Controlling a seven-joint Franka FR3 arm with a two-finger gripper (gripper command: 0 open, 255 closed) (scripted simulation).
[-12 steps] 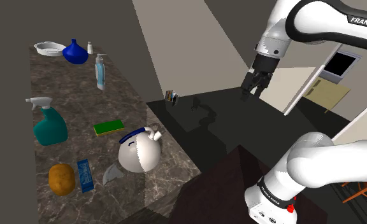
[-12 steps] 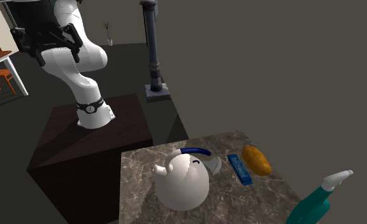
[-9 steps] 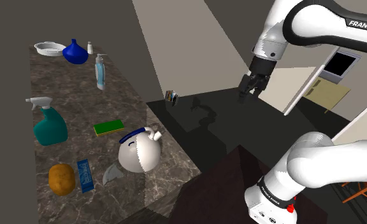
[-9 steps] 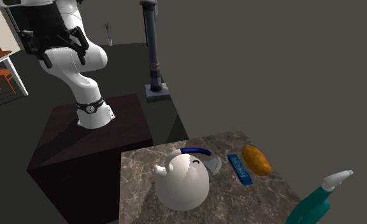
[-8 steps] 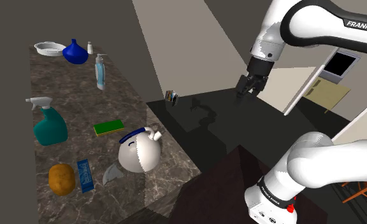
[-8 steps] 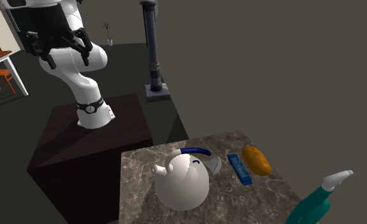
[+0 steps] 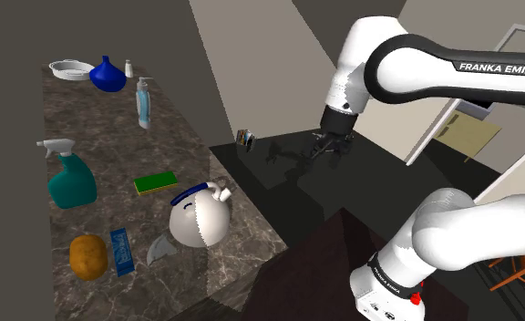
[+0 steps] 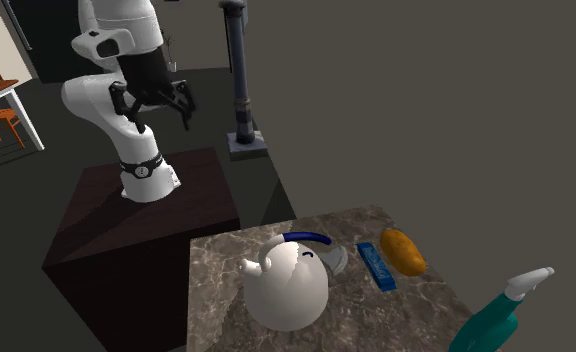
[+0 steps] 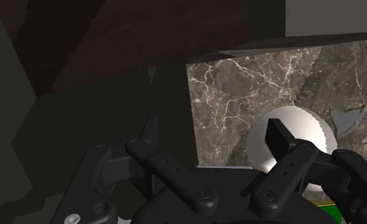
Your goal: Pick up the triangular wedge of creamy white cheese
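Note:
The cheese is a small grey wedge [image 7: 159, 248] lying on the marble counter [image 7: 97, 137], tight against a round white kettle [image 7: 197, 217] with a blue handle. From the second exterior view the wedge [image 8: 338, 261] peeks out beside the kettle [image 8: 288, 285]. My gripper [image 7: 328, 147] hangs in the air well off the counter's edge, to the shoulder view's right of the kettle, fingers apart and nothing between them. Seen from the second exterior view, the gripper [image 8: 154, 104] is above the stand. In the wrist view the open gripper [image 9: 208, 143] faces the kettle [image 9: 290, 137], with the wedge [image 9: 348, 119] beyond it.
An orange lump [image 7: 87, 256] and a blue packet [image 7: 120, 251] lie next to the wedge. Further along are a teal spray bottle [image 7: 69, 178], a green sponge [image 7: 156, 182], a clear bottle [image 7: 143, 102], a blue vase [image 7: 108, 75] and a white dish [image 7: 67, 68]. The dark stand [image 8: 146, 230] adjoins the counter.
The arm has swung down and toward the shoulder view's left, bringing the gripper lower and nearer the counter. The fingers stay open. Nothing on the counter has moved.

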